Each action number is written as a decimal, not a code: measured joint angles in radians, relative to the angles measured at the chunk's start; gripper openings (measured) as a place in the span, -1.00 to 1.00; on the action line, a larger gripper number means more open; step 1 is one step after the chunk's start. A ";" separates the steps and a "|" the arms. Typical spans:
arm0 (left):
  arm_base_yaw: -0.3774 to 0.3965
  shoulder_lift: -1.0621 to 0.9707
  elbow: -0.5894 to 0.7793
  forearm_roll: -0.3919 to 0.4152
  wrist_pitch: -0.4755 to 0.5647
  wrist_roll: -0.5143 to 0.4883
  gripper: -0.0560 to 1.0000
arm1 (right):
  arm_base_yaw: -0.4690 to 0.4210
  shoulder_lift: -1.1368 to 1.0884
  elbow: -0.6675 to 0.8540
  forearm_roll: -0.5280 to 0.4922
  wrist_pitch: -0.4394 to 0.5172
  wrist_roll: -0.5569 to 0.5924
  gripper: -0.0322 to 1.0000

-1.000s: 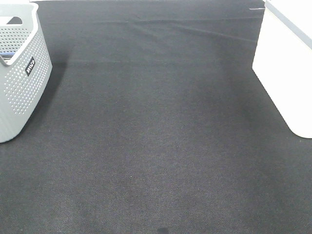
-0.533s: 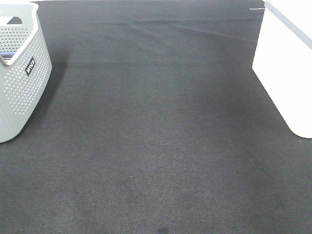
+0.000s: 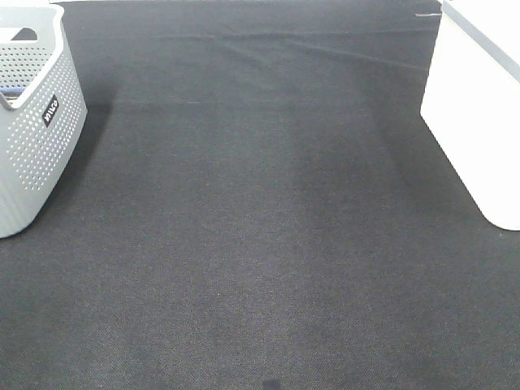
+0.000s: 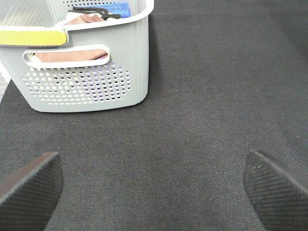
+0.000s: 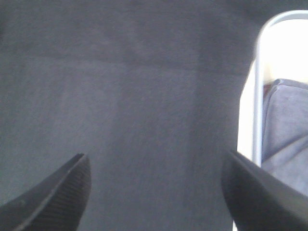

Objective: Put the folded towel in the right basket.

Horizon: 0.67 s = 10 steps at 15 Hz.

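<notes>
The right basket is white and stands at the table's right edge; it also shows in the right wrist view. A grey-blue folded towel lies inside it. My right gripper is open and empty, over the black cloth just left of that basket. My left gripper is open and empty, over the cloth in front of the grey basket. Neither gripper shows in the exterior high view.
A grey perforated basket stands at the table's left edge; in the left wrist view it holds a brown cloth and a blue item. Black cloth covers the table between the baskets.
</notes>
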 joint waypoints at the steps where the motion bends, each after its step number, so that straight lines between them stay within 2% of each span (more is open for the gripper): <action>1: 0.000 0.000 0.000 0.000 0.000 0.000 0.94 | 0.009 -0.045 0.059 -0.010 0.000 0.009 0.45; 4: 0.000 0.000 0.000 0.000 0.000 0.000 0.94 | 0.009 -0.209 0.329 -0.019 -0.001 0.017 0.45; 10: 0.000 0.000 0.000 0.000 0.000 0.000 0.94 | 0.009 -0.603 1.010 -0.021 -0.003 0.036 0.45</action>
